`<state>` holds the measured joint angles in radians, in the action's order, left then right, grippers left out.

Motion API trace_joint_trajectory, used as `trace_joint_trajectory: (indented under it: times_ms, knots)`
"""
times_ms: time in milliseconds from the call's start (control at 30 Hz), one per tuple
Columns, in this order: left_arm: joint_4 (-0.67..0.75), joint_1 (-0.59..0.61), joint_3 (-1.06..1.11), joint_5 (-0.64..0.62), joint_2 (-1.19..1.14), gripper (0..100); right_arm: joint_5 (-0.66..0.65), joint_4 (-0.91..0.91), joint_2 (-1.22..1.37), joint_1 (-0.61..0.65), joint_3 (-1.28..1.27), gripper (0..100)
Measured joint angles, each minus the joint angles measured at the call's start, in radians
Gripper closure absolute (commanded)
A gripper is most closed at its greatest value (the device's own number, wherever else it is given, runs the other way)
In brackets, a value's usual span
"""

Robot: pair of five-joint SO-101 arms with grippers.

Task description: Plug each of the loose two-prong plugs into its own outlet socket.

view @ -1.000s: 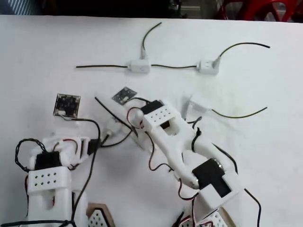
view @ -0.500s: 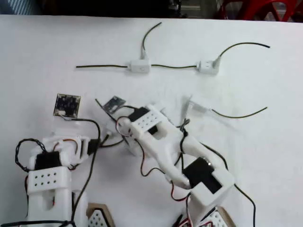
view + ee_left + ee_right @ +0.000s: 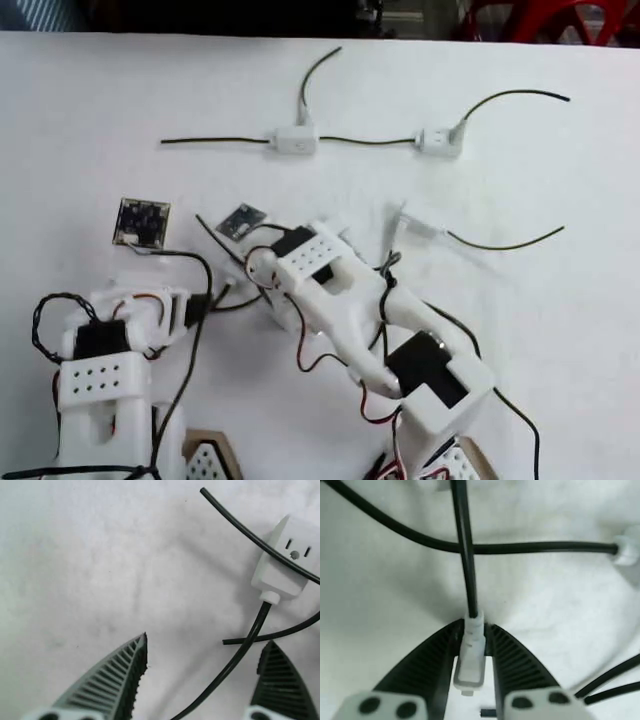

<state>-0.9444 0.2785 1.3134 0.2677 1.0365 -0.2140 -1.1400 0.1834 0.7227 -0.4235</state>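
Pinching a white two-prong plug (image 3: 470,655) across the flat sides of its body, with the jaws of the right gripper (image 3: 472,626) drawn narrow around it and the black cord (image 3: 465,555) running straight out past the fingertips. Hovering low over the white table (image 3: 560,330), near its middle and close to the left gripper (image 3: 205,647). Spread wide there, with nothing clamped, just short of a white outlet socket (image 3: 282,555) lying slots showing under a crossing wire.

Probably light and rigid in the body, smooth enough to twist in the pads if pushed off-axis. Better taken as here, on the broad faces, and never by the cord, which looks too limp to steer with. Expect the socket to skate on the slick tabletop unless braced by its housing. Expect springy cords to drag loose pieces aside.

Farther back, a joined connector pair (image 3: 295,141) and a second joined pair (image 3: 440,140), apparently mated. Nearer, a loose white connector (image 3: 413,224), plug or socket impossible to tell. Also a small dark circuit board (image 3: 140,222). Beyond the far edge, dark room and a red frame (image 3: 560,22).
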Motion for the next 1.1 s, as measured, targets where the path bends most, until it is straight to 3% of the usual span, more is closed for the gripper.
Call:
trace_joint_trajectory:
  times_ms: [233, 500, 1100]
  knots:
    - [0.0, 0.0, 0.0, 0.003, 0.0, 65, 0.0, -0.021, 0.0, 0.0, 0.0, 86.8]
    - [0.0, 0.0, 0.0, 0.003, 0.0, 65, 0.0, -0.1, 0.0, 0.0, 0.0, 93.2]
    - [0.0, 0.0, 0.0, 0.003, 0.0, 65, 0.0, -0.11, 0.0, -0.003, 0.054, 92.7]
